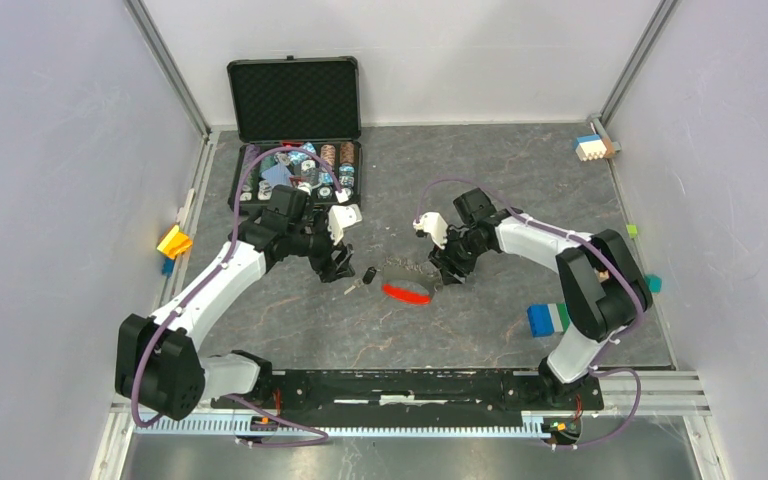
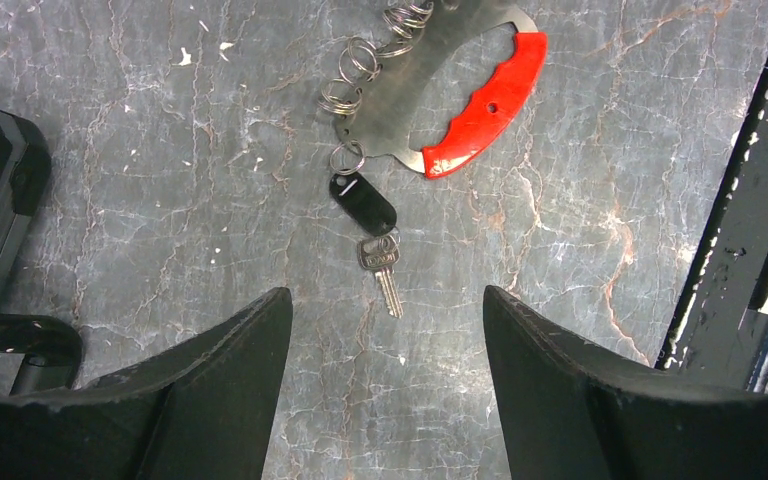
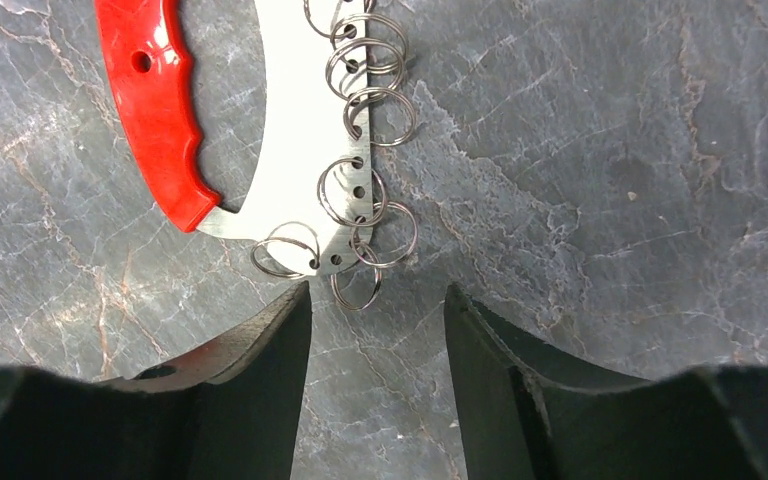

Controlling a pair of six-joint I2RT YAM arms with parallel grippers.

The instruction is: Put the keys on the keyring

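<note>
The keyring [image 2: 415, 95] is a flat curved metal plate with a red grip [image 2: 485, 105] and several split rings, and it lies on the table. A key [image 2: 385, 275] with a silver blade hangs off a black tag [image 2: 363, 202]. The tag's ring looks hooked into the end of the plate. My left gripper [image 2: 386, 293] is open just short of the key's tip and holds nothing. My right gripper [image 3: 378, 290] is open and empty at the plate's other end [image 3: 305, 150], close to the last rings [image 3: 358, 290]. From above, the key [image 1: 365, 278] and red grip [image 1: 405, 293] lie between the left gripper [image 1: 343, 268] and the right gripper [image 1: 447, 270].
An open black case [image 1: 295, 130] with poker chips stands behind the left arm. Its corner [image 2: 0, 190] shows at the left of the left wrist view. A blue block [image 1: 545, 318], a yellow block [image 1: 173, 241] and a white-blue block [image 1: 593, 147] sit near the table's edges.
</note>
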